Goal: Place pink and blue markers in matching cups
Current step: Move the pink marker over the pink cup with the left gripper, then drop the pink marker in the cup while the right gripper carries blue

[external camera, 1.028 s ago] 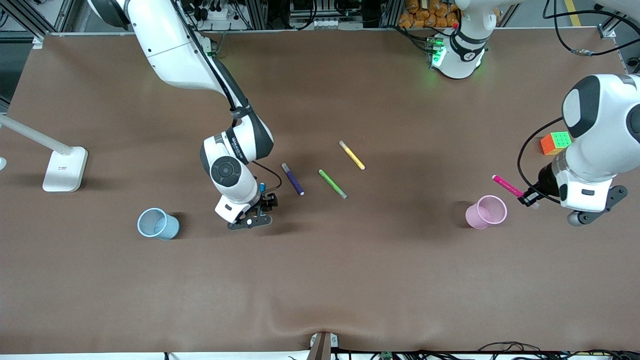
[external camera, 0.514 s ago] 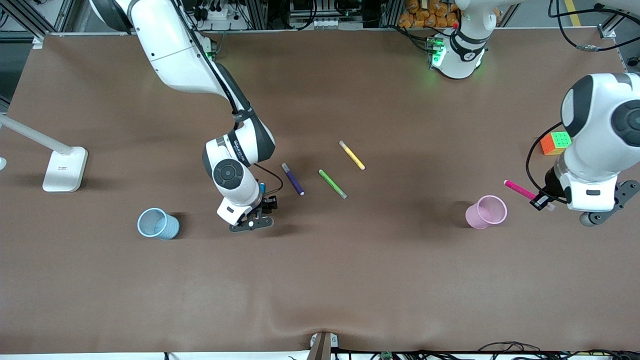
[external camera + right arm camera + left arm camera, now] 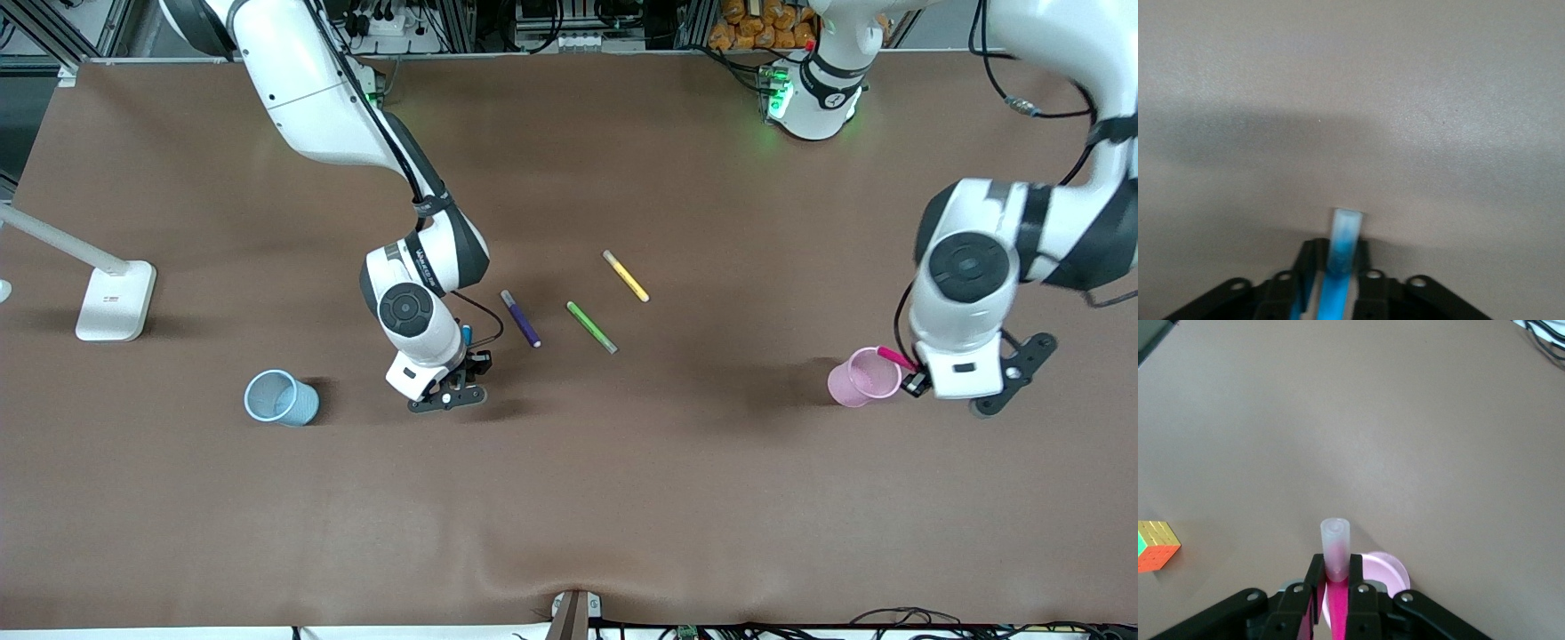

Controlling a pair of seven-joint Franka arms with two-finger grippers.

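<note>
My left gripper point(image 3: 914, 382) is shut on the pink marker point(image 3: 893, 358), right beside the light pink cup point(image 3: 861, 378). The marker's free end reaches over the cup's rim. In the left wrist view the marker's pale cap point(image 3: 1335, 547) sticks out past the gripper point(image 3: 1336, 577), with the pink cup point(image 3: 1390, 568) just under it. My right gripper point(image 3: 476, 363) is closing on the blue marker point(image 3: 466, 335), low over the table beside the purple pen. The right wrist view shows the blue marker point(image 3: 1343, 243) in the gripper point(image 3: 1336, 261). The light blue cup point(image 3: 281, 398) stands toward the right arm's end.
A dark purple pen point(image 3: 520, 318), a green pen point(image 3: 591, 326) and a yellow pen point(image 3: 625, 275) lie mid-table. A white lamp base point(image 3: 114, 302) stands at the right arm's end. A colour cube point(image 3: 1157, 545) sits near the pink cup.
My left gripper has swung with the pink marker from beside the cube to the pink cup, so the marker's end is now over the rim. The right arm has barely moved.
</note>
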